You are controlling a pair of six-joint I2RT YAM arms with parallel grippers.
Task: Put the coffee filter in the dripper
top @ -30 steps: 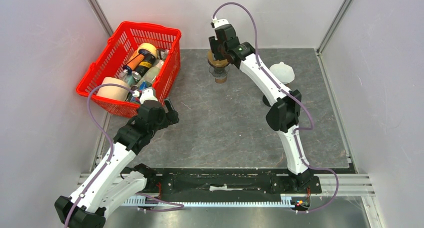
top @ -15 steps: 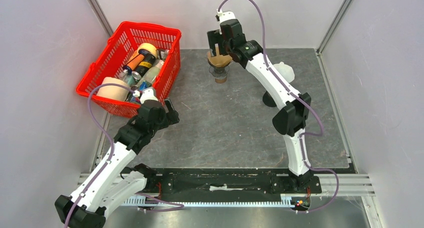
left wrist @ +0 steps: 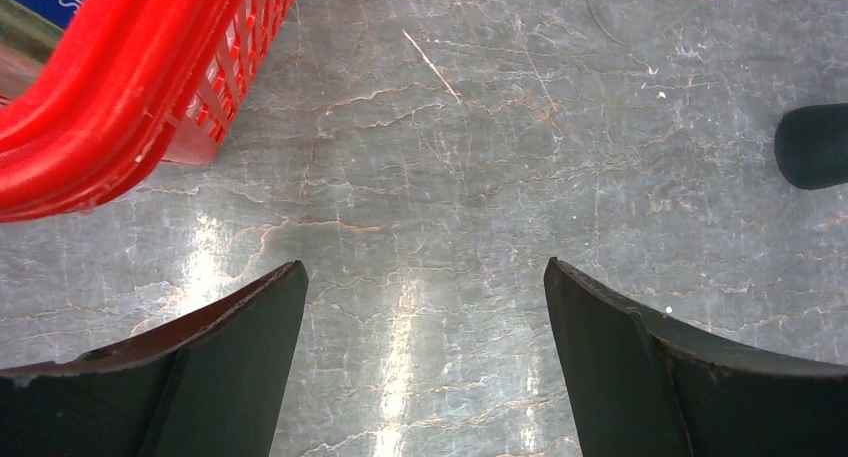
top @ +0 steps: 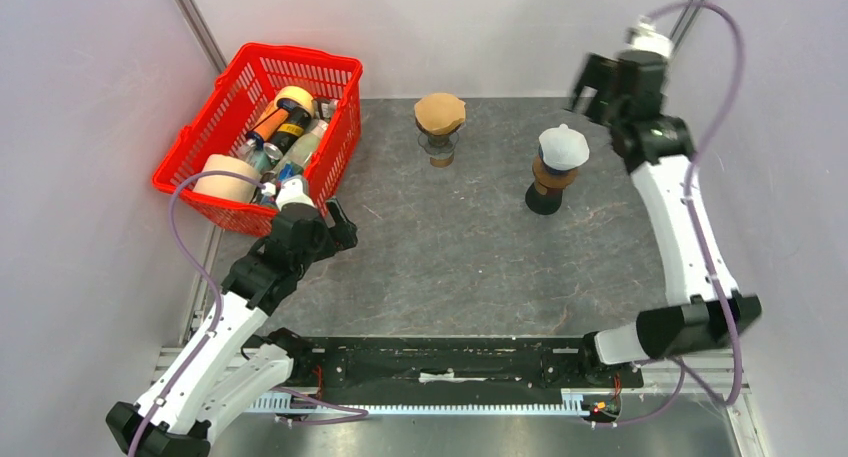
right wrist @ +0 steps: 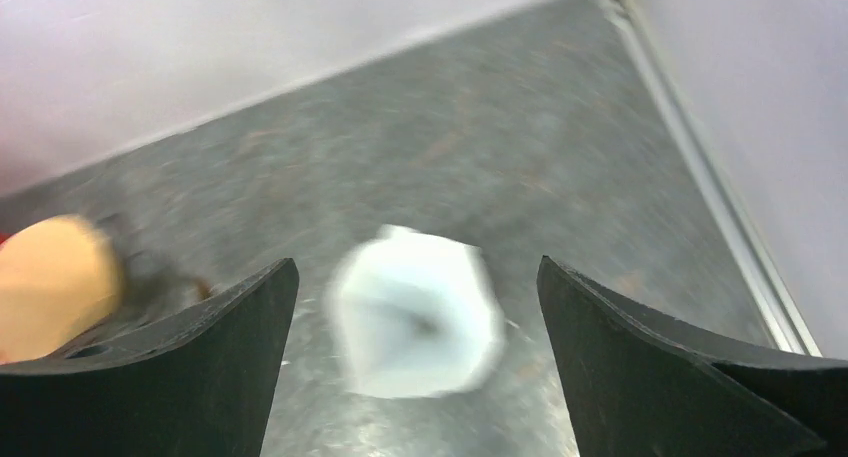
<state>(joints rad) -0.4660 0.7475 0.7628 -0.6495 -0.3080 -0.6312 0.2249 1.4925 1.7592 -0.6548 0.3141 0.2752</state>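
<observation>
At the upper right of the top view, the right hand [top: 596, 85] hung spread and empty, blurred, over the desk [top: 450, 247]. Just below it a white filter [top: 564, 145] capped a dark stand [top: 545, 192], and a careless swing could topple it. Further left, at upper centre, the brown coffee filter [top: 440, 110] perched on the glass dripper [top: 439, 153], seemingly domed rather than sunk in, so it might slip off. The left hand [top: 340, 225] stood spread beside the red basket [top: 190, 177].

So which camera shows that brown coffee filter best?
Top external: the brown coffee filter sits whole and sharp in its dripper. The right wrist view shows only a blurred tan blob at its left edge; the left wrist, perhaps a tan sliver.
</observation>
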